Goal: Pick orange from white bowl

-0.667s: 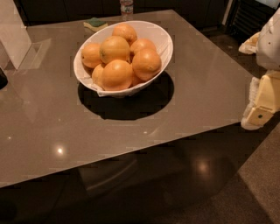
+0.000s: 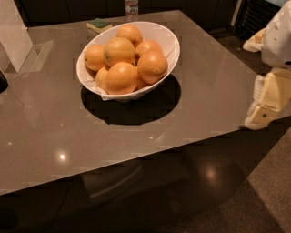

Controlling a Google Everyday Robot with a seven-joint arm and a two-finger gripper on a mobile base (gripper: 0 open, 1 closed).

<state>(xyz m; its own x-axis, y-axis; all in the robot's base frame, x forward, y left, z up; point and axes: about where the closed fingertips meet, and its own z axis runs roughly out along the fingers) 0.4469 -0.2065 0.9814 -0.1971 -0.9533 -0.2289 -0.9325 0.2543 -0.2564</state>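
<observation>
Table (image 2: 204,104): a glossy grey-brown top fills most of the view and reflects ceiling lights near the front edge.

Floor (image 2: 273,195): a paler covering shows at lower right, past the table corner.

Bowl (image 2: 172,43): white, oval and glossy, it stands on the far half of the table, left of centre, and casts a dark shadow on its near side. The rim slants, higher at the back.

Gripper (image 2: 264,108): the cream-coloured end of the arm hangs at the right edge of the view, over the table's right corner and well apart from the bowl. It touches nothing visible. Its open or closed state cannot be told from this angle.

Oranges (image 2: 122,77): about seven lie heaped in the bowl, touching one another and rising above the rim. None is outside it. One orange (image 2: 119,51) sits high in the heap, left of centre.

Sponge (image 2: 98,25): green over yellow, it lies behind the bowl.

Bottle (image 2: 131,8): apparently clear plastic, at the far edge; only its lower part shows.
</observation>
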